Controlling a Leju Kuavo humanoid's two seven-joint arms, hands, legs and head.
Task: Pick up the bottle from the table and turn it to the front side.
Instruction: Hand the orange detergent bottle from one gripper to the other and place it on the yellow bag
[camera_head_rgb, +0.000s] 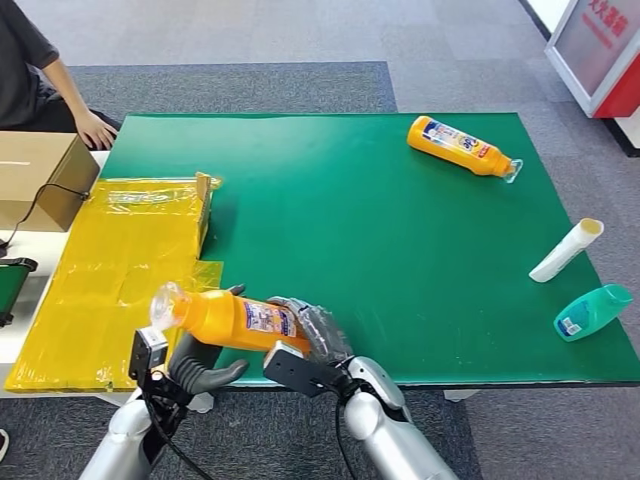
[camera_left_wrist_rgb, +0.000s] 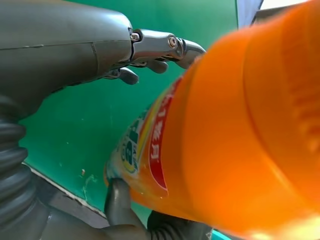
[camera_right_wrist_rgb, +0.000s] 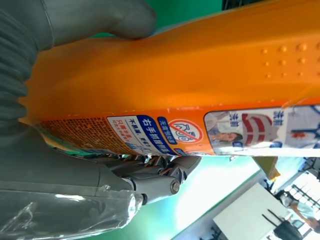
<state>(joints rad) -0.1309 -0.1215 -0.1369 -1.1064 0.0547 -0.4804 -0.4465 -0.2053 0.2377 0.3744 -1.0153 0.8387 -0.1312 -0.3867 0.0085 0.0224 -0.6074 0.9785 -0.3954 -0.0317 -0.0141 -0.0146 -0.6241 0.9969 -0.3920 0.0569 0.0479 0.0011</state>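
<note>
- An indoor test or demo room, office-like: grey carpet tiles (camera_head_rgb: 249, 30) cover the floor.
- A green-covered table (camera_head_rgb: 355, 230) serves as a workbench.
- A cardboard box (camera_head_rgb: 38, 175) and a red-and-white sign stand (camera_head_rgb: 604, 50) sit nearby.

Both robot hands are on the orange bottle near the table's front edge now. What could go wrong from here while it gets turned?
1. The orange bottle is held lying flat at the green table front edge; if the right robot hand slips on its smooth side, it may drop to the floor.
2. The left robot hand sits under the neck end, barely wrapping it, so a handover there looks insecure.
</note>
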